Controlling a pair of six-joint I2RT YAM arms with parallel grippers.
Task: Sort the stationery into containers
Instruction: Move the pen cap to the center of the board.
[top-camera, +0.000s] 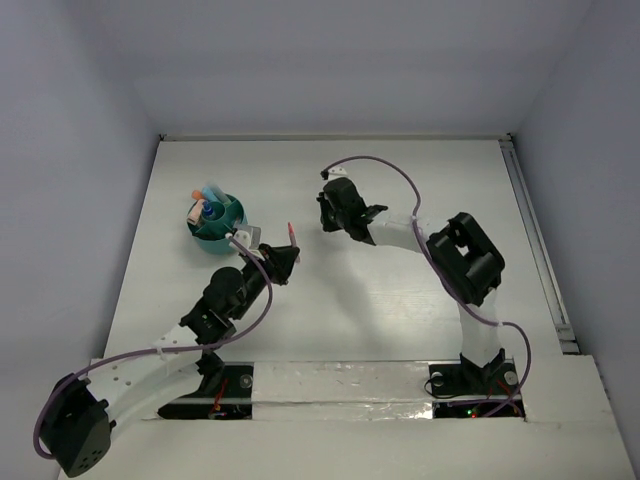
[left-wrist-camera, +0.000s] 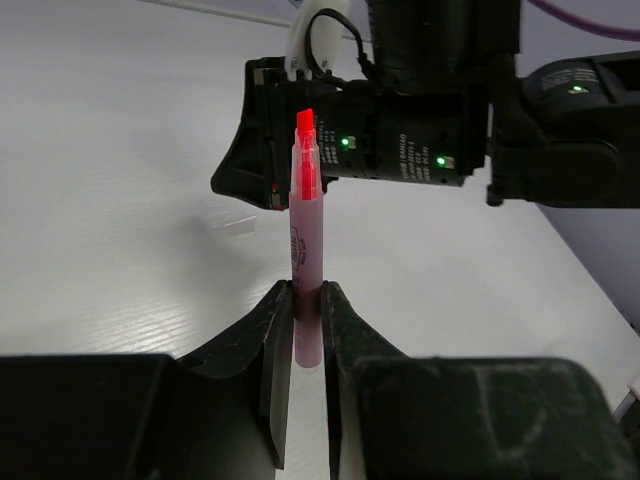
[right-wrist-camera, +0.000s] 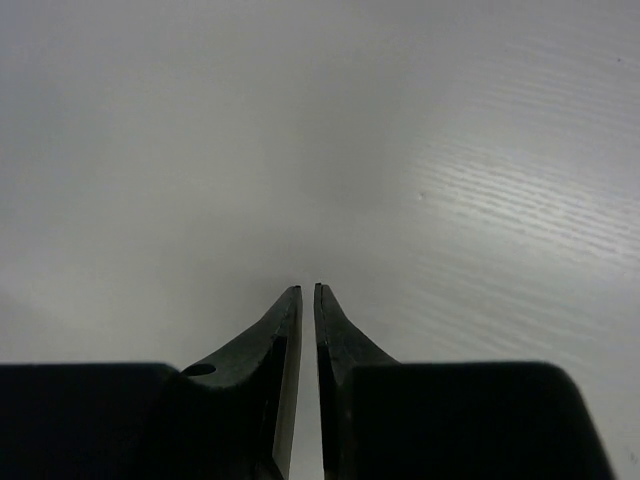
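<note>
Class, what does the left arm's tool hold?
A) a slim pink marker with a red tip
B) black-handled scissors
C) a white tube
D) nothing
A: the left tool is shut on the slim pink red-tipped marker, as the left wrist view shows.

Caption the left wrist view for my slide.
Left fingers pinch a pink marker, red tip toward the right arm.

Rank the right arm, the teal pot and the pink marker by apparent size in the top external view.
1. Right arm, largest
2. Teal pot
3. Pink marker, smallest, only a sliver showing at the left gripper
</note>
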